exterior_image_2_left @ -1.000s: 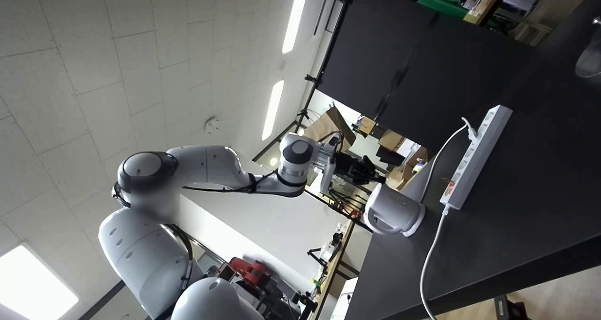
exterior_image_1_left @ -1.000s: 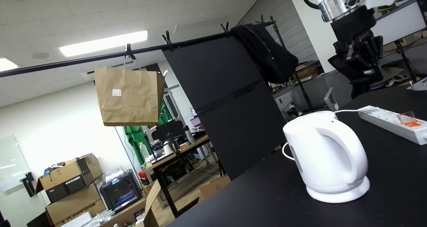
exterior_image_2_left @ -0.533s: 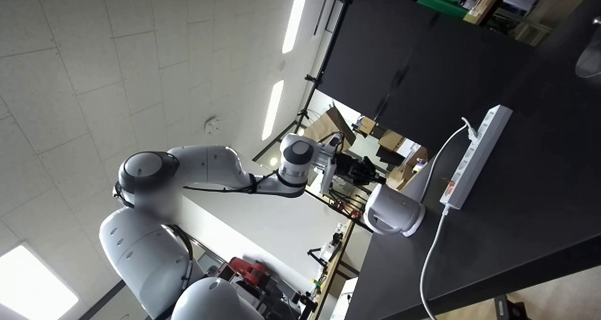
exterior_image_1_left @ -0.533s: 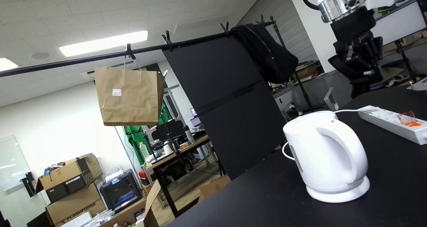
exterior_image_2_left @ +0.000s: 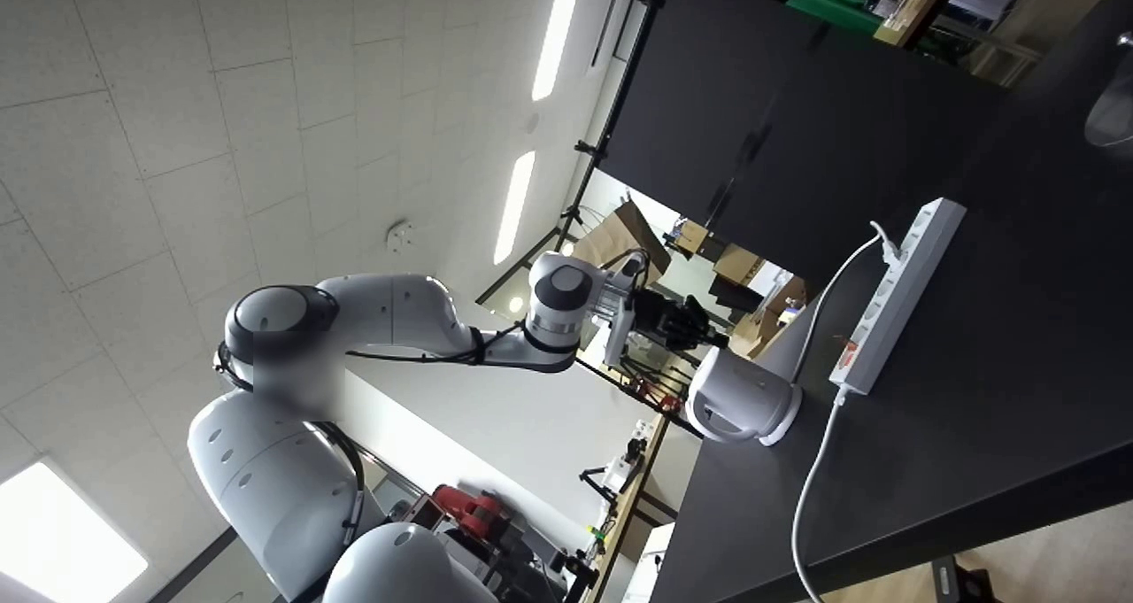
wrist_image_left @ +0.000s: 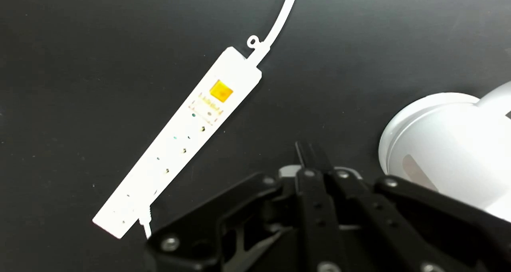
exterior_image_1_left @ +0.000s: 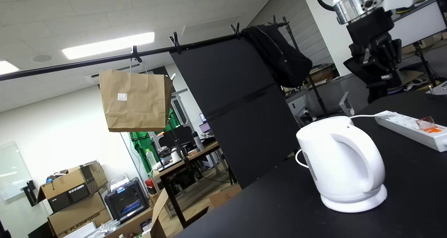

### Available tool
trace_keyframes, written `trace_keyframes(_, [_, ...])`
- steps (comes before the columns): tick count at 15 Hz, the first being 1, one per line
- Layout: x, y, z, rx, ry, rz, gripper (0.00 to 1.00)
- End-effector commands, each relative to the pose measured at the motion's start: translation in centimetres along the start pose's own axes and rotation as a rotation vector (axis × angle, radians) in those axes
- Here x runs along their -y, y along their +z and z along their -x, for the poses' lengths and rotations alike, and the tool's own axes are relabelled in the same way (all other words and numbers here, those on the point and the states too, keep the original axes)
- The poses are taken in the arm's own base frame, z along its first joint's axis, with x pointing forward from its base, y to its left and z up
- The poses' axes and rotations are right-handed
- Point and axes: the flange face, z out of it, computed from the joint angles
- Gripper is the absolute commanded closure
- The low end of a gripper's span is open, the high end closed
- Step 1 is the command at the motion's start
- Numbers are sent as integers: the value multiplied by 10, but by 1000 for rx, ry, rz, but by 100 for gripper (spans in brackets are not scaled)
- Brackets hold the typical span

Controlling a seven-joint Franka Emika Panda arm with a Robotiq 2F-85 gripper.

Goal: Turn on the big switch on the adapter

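One adapter: on the desk, near the kettle, not touching it.
Big switch: untouched; setting unreadable to me; pressing, I judge, outstanding.
Tool: fully closed, grasping nothing, raised clear of the kettle.

The white arm reaches over the table, bent sharply at the elbow, which is its part farthest from the table; part of that joint is blurred. From the elbow the forearm slopes down toward the table, a black cable strapped along it, and ends at a bent wrist. Below the wrist, a silvery collar carries the black gripper, which hangs above the table, apart from it, and points down at it. In the wrist view the gripper's two fingers lie side by side, tips together, over the table.
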Motion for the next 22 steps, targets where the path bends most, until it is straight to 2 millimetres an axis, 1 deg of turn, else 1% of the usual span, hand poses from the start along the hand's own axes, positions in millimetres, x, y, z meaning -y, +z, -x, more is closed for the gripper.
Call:
trace_keyframes(1, [0,-1,-1,-16,92,9,100])
trace_keyframes(3, [1,-2,-2,-30,148,3,100])
trace_keyframes(5, [3,-2,-1,-9,176,-8,100])
trace_keyframes(6, [1,-1,-2,-14,122,-5,100])
trace_keyframes(16, [2,-1,-2,-12,140,-7,100])
trace_keyframes(22, [-46,27,-5,-5,300,32,100])
